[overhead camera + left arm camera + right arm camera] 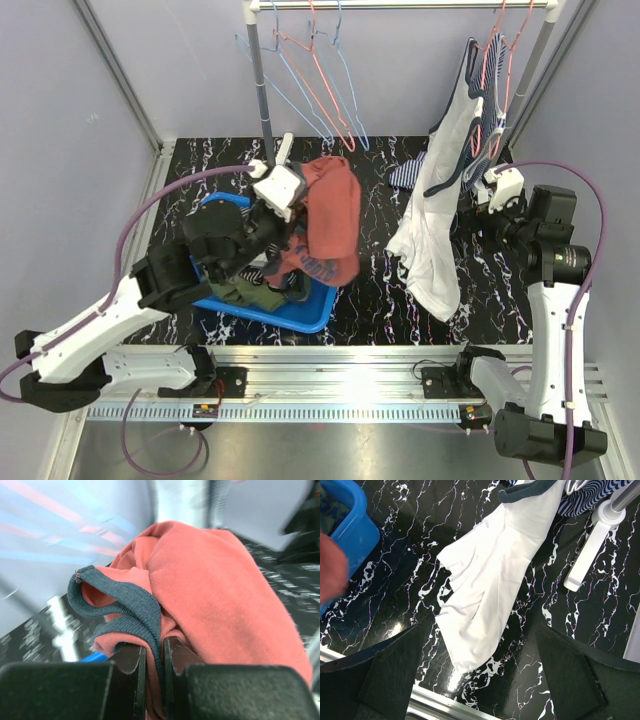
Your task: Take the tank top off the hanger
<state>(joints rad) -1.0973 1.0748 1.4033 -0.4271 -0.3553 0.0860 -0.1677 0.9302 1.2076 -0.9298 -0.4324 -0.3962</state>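
Clearly the left gripper [154, 656] is clamped on the dark trim of the red top [215, 595]. The top hangs bunched just above the bin [300, 315], its length running down toward it, so the left arm is nearer. Well right of the bin, the right gripper [480, 680] gapes empty beside a white top [490, 580] hanging from the rack [400, 5].

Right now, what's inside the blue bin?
An olive-green garment and a dark-and-white striped one lie in the blue bin. Much of the rest of its inside is covered by the left arm and the red tank top held in the left pincer.
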